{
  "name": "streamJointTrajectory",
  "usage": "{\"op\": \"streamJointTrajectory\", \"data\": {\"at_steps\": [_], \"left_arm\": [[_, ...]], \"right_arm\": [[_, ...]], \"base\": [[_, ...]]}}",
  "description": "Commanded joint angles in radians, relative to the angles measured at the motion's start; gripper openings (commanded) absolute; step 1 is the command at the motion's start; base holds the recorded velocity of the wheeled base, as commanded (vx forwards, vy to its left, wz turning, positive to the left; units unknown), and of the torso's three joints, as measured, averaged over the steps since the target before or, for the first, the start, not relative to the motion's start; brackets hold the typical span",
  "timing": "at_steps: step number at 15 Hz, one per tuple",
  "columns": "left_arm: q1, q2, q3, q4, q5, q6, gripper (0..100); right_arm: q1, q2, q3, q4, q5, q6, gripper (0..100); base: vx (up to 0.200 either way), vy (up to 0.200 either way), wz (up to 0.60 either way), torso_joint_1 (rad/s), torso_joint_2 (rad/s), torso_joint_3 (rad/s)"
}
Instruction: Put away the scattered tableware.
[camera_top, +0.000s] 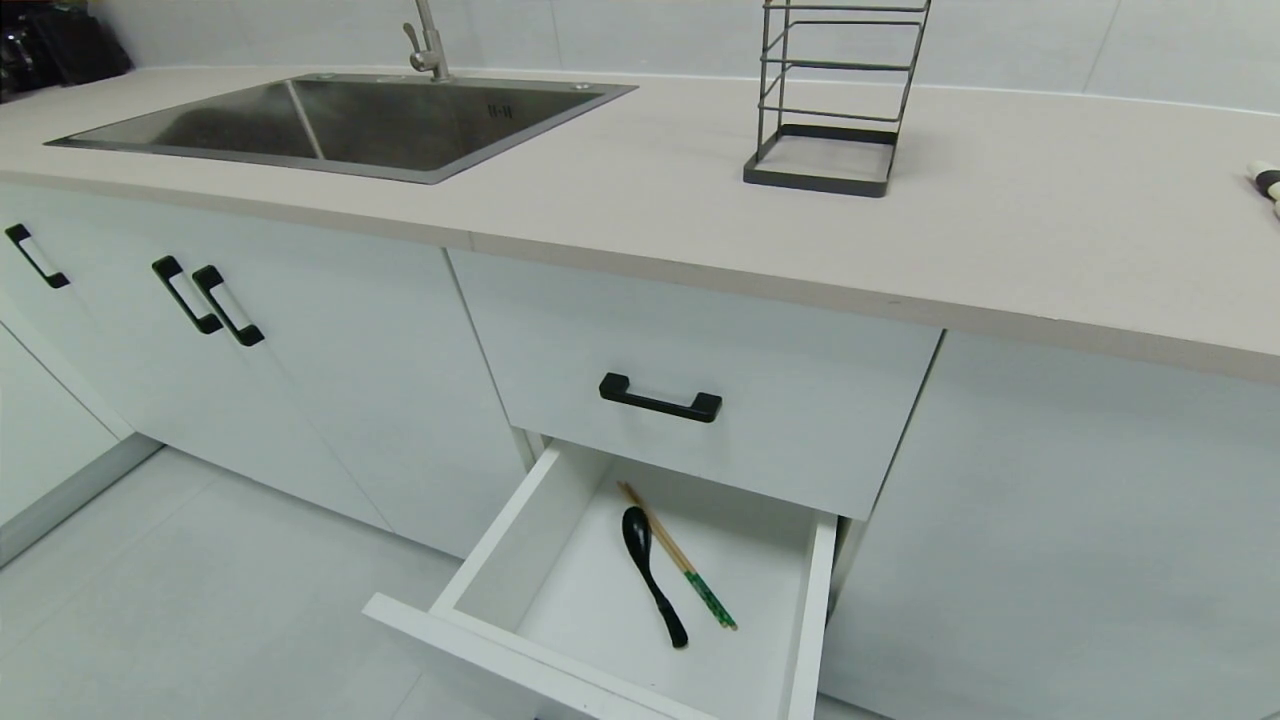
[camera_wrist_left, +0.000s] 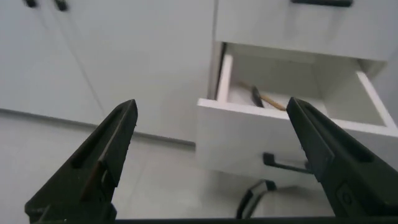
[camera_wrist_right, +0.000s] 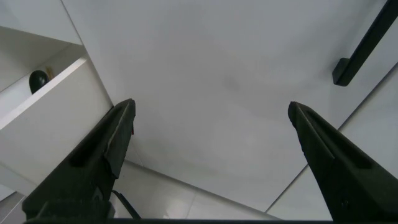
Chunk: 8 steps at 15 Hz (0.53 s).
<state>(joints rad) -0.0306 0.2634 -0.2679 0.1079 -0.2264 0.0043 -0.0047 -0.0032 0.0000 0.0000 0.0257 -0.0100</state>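
Tableware: spoon (camera_top: 652, 572) and chopsticks (camera_top: 680, 560) lie in the open drawer (camera_top: 498, 535); both grippers are empty.
The spoon and chopsticks sit close together on the drawer floor with the spoon's bowl to the back, judged stowed. The drawer is pulled out, presumably to take more or awaiting closing. The left gripper (camera_wrist_left: 210, 107) faces the drawer front, jaws wide with nothing between. The right gripper (camera_wrist_right: 211, 111) faces the cabinet panel beside the drawer, jaws equally wide and bare. Both are judged free for the handle (camera_wrist_left: 286, 165) or a push. A striped item (camera_top: 1268, 181) sits at the counter (camera_top: 1000, 230) edge, cut off; cannot identify it.
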Motion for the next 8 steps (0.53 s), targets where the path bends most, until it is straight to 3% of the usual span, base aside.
{"op": "streamJointTrajectory", "data": {"at_steps": [1, 3, 5, 6, 8], "left_arm": [[-0.045, 0.267, -0.033, 0.072, -0.09, 0.042, 100], [-0.169, 0.444, -0.042, 0.156, -0.11, 0.045, 100], [-0.232, 0.599, -0.051, 0.153, -0.116, 0.051, 100], [-0.247, 0.662, -0.053, 0.153, -0.122, 0.062, 100], [-0.25, 0.79, -0.053, 0.127, -0.114, 0.114, 100]], "right_arm": [[0.0, 0.003, 0.0, 0.002, 0.0, -0.001, 100], [0.0, 0.003, 0.0, 0.002, 0.0, -0.001, 100], [0.0, 0.003, 0.0, 0.002, 0.0, -0.001, 100], [0.0, 0.003, 0.0, 0.002, 0.0, -0.001, 100], [0.0, 0.003, 0.0, 0.002, 0.0, -0.001, 100]], "base": [[0.0, 0.0, 0.0, 0.0, 0.0, 0.0], [0.0, 0.0, 0.0, 0.0, 0.0, 0.0], [0.0, 0.0, 0.0, 0.0, 0.0, 0.0], [0.0, 0.0, 0.0, 0.0, 0.0, 0.0], [0.0, 0.0, 0.0, 0.0, 0.0, 0.0]]}}
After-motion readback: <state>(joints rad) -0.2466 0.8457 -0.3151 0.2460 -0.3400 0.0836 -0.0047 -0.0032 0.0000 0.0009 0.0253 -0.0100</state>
